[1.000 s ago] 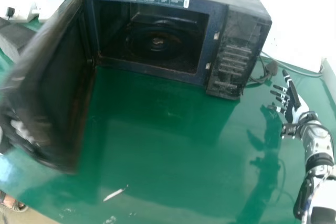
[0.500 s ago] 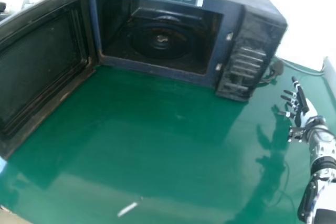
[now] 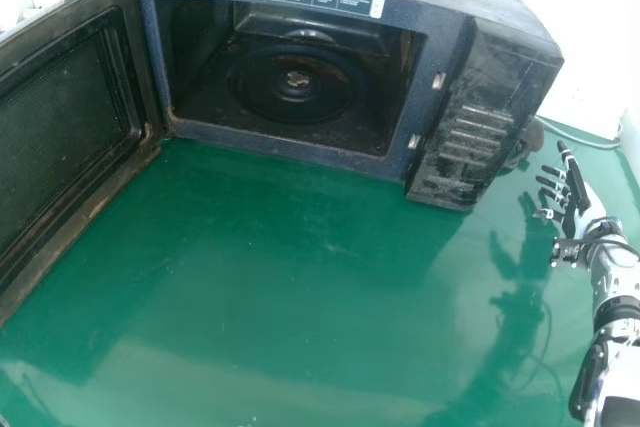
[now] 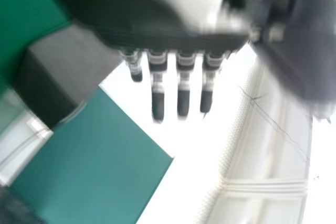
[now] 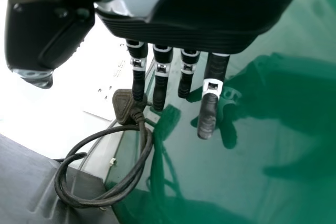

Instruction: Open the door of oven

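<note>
The black oven (image 3: 485, 112) stands at the back of the green table, its dark cavity facing forward. Its door (image 3: 70, 117) is swung wide out to the left, running off the head view's left edge. My right hand (image 3: 580, 209) is to the right of the oven, apart from it, with fingers extended; in the right wrist view the same hand (image 5: 210, 27) has straight fingers over the table and holds nothing. In the left wrist view my left hand (image 4: 157, 35) has its fingers straight, touching nothing that I can see.
A black cable with a plug (image 5: 126, 106) lies coiled beside the oven's right side. The green table (image 3: 290, 297) stretches in front of the oven. A dark grey block (image 4: 68, 66) shows in the left wrist view, near a white wall.
The door has swung farther out to the left, and its outer part has left the head view. The head view has shifted somewhat. My right hand keeps its pose beside the oven.
</note>
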Robot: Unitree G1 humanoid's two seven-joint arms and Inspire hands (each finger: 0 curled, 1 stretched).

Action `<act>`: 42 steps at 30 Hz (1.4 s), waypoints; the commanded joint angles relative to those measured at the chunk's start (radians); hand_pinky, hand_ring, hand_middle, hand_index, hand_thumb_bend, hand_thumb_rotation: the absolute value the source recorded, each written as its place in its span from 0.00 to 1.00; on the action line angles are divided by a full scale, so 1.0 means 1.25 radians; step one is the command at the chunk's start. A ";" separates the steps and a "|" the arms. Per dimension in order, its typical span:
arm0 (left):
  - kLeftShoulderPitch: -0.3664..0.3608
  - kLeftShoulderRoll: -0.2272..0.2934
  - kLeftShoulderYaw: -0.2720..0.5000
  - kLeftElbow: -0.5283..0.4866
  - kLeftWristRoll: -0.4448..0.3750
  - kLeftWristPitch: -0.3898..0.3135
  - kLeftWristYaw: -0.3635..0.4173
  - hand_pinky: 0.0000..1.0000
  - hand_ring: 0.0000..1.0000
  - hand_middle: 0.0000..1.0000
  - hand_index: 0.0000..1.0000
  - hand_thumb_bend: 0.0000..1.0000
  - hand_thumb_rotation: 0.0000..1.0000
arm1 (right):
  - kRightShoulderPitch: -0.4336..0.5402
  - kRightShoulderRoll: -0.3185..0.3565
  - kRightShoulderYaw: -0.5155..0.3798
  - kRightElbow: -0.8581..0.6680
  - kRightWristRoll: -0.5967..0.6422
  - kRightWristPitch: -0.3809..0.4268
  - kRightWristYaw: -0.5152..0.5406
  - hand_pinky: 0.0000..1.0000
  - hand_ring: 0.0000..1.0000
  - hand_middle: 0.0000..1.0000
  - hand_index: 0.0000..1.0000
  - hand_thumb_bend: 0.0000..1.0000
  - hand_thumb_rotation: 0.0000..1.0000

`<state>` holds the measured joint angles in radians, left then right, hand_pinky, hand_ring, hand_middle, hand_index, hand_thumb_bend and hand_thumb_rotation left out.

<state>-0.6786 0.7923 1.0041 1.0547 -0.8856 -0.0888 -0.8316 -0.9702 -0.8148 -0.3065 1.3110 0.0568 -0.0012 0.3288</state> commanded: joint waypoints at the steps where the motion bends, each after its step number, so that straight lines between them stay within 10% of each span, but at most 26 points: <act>1: -0.016 -0.011 0.001 -0.005 -0.006 -0.006 0.024 0.76 0.89 0.94 0.95 0.98 0.98 | 0.033 0.027 0.003 0.026 -0.006 0.034 0.014 0.71 0.75 0.84 0.86 0.87 1.00; 42: -0.041 -0.058 -0.012 -0.053 -0.037 -0.030 0.159 0.78 0.88 0.93 0.99 0.98 0.96 | 0.031 0.027 0.009 0.026 -0.015 0.031 0.015 0.75 0.80 0.84 0.85 0.86 1.00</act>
<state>-0.7140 0.7373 1.0036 0.9966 -0.9363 -0.1395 -0.6210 -0.9705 -0.8121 -0.3050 1.3112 0.0521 -0.0020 0.3314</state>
